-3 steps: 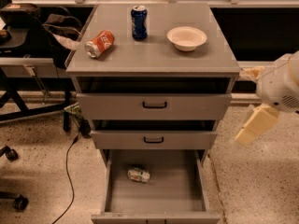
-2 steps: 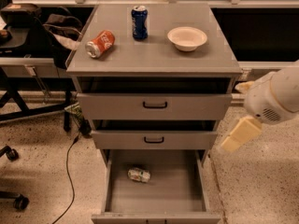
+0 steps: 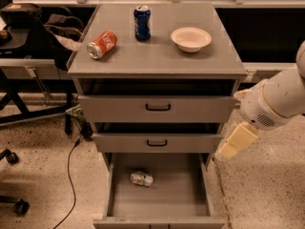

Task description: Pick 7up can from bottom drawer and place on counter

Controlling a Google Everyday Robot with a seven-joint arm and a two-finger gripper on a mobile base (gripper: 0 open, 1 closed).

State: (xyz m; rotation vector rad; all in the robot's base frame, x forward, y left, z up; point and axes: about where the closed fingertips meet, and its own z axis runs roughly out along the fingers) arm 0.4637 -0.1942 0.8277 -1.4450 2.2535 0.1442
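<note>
The 7up can (image 3: 142,178) is pale silver-white with green marks. It lies on its side on the grey floor of the open bottom drawer (image 3: 190,199), left of the middle. The counter (image 3: 157,56) is the grey top of the cabinet. My gripper (image 3: 236,141) hangs at the right of the cabinet, level with the middle drawer, above and to the right of the can. It holds nothing that I can see.
On the counter stand a dark blue can (image 3: 142,22) upright, an orange can (image 3: 102,45) on its side, and a white bowl (image 3: 190,38). The two upper drawers with black handles (image 3: 157,108) are slightly ajar. A cable (image 3: 69,175) and chair legs lie on the floor at left.
My arm and gripper have moved left and down toward the cabinet's right side. The can and the drawers have not moved.
</note>
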